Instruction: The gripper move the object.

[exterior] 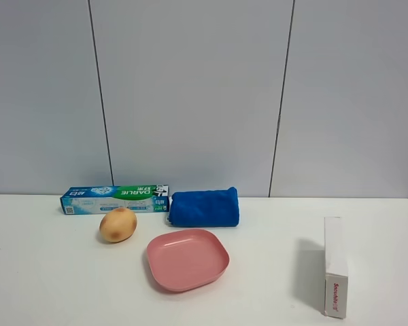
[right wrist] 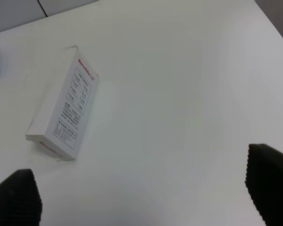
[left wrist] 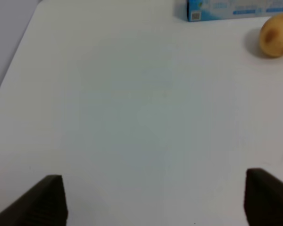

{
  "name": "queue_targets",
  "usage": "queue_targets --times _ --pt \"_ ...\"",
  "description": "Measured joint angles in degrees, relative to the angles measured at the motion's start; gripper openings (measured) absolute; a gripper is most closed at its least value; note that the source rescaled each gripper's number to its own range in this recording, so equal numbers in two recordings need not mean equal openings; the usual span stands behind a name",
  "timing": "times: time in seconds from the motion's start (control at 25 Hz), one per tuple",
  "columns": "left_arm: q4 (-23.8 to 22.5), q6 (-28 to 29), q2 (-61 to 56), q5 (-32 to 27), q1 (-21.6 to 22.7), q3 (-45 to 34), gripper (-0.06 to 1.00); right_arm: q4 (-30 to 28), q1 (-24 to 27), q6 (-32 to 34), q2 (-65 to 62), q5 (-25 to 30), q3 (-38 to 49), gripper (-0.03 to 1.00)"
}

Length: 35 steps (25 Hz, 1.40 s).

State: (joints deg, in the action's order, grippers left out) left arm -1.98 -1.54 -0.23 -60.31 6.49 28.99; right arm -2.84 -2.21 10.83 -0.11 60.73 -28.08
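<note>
- Left claw (left wrist: 153, 200) is spread wide with nothing between its fingers, hovering over bare worktop (left wrist: 132, 117); neither arm shows in the high view.
- Ahead of it and off to one side, the toothpaste carton (exterior: 115, 199) lies flat at the back left of the worktop, near the wall, its long axis running left to right along the wall.
- Just in front of the carton sits a potato (exterior: 117, 224), which narrows the approach from the front.
- Touching or nearly touching the carton's black-and-white end is a rolled blue cloth (exterior: 204, 207).
- Nearer the front, the pink plate (exterior: 188, 259) holds nothing.
- Far right, a white box (exterior: 335, 266) stands on edge, well apart.
- Right claw (right wrist: 144, 197) is likewise open and empty, near the white box, so by my judgement the left arm is the nearer one for the carton.
</note>
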Motion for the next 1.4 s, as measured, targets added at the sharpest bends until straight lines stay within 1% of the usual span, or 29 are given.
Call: queue_targets --times 0.36,0.44,0.52,0.6,1.4 --pt "0.0 0.0 0.0 0.0 0.0 0.0 1.0 0.1 0.0 -0.6 0.0 0.0 0.0 0.85" --pt "0.0 0.0 0.0 0.0 0.0 0.0 1.0 0.9 0.0 -2.2 0.0 0.0 0.0 0.85" --pt "0.0 0.0 0.0 0.0 0.0 0.0 1.0 1.6 0.0 -5.5 0.0 0.0 0.0 0.85" --pt "0.0 0.0 0.0 0.0 0.0 0.0 1.0 2.0 0.0 -6.9 0.0 0.0 0.0 0.85" --pt "0.0 0.0 0.0 0.0 0.0 0.0 1.0 2.4 0.0 -7.5 0.0 -0.1 0.0 0.85"
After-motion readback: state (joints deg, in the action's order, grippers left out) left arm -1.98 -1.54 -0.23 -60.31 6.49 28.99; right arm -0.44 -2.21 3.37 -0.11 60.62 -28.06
